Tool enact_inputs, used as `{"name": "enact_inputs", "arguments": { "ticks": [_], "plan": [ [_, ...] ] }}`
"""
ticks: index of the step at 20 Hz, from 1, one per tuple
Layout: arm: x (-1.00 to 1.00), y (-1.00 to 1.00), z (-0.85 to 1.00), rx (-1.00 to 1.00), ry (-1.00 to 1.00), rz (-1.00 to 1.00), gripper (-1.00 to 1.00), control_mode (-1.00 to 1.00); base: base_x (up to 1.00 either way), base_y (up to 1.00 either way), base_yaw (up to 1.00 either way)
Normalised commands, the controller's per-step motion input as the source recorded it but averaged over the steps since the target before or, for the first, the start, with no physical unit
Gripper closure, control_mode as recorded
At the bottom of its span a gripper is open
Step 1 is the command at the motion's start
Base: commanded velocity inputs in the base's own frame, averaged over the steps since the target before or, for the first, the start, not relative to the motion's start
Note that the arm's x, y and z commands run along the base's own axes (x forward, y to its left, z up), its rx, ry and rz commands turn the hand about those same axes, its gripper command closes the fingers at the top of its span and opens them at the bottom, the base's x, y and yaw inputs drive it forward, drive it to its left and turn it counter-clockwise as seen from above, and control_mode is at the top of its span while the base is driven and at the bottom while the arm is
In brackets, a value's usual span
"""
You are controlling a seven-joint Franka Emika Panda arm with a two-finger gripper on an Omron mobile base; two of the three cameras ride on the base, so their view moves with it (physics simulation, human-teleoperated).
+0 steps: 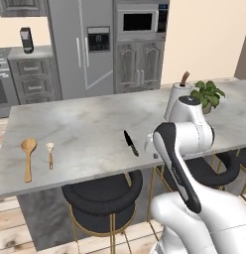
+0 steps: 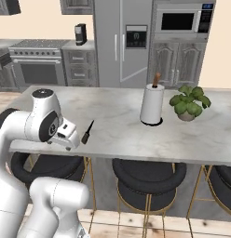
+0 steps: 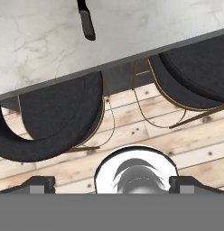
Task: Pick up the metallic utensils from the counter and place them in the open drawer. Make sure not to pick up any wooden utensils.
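A: Where is the slim all-dark kitchen knife with the black handle point(image 1: 131, 143)?

B: It lies flat on the long light grey marbled stone counter point(image 1: 90, 129), close to the near edge, left of the white arm's bent elbow in the left base view. In the hand view just its handle end shows at the top edge; the blade is cut off.

A: And the two-finger gripper point(image 3: 112, 184)?

B: Its two small dark finger tips sit far apart at the bottom of the hand view, so the jaws stand wide with nothing between them. It hangs off the counter's edge, over the round black stools with thin gold legs point(image 3: 57, 117) and the pale wood floor point(image 3: 145, 131). In the left base view the arm's own links hide the fingers.

A: The wooden ones?

B: A large tan wooden spoon with a round bowl point(image 1: 28, 156) and, just beside it, a shorter wooden-handled utensil with a pale cream head point(image 1: 50, 154), well apart from the knife, toward the counter's left end.

A: Anything else on the slab?

B: A white paper towel roll on a brown-tipped holder point(image 2: 152, 104) and a small green potted plant point(image 2: 188, 103) near it. The arm covers part of the roll in the left base view.
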Motion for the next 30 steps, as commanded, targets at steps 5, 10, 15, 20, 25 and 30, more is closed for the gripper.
{"name": "enact_inputs", "arguments": {
  "ticks": [5, 10, 15, 20, 25, 30],
  "plan": [
    [0.08, 0.00, 0.00, 0.00, 0.00, 0.00, -1.00, -1.00, 0.32, 0.11, 0.00],
    [0.67, 0.01, 0.00, 0.00, 0.00, 0.03, -1.00, -1.00, 0.00, 0.00, 0.00],
    [1.00, 0.02, -0.15, -0.01, 0.06, 0.02, -1.00, -1.00, 0.00, 0.00, 0.00],
    [0.95, 0.11, -0.41, -0.06, -0.04, 0.02, -1.00, -1.00, 0.00, 0.00, 0.00],
    [0.94, 0.21, -0.59, -0.05, 0.01, 0.06, -1.00, -1.00, 0.00, 0.00, 0.00],
    [0.70, 0.15, -0.59, -0.06, 0.03, 0.04, -1.00, -1.00, 0.00, 0.00, 0.00]
  ]
}}
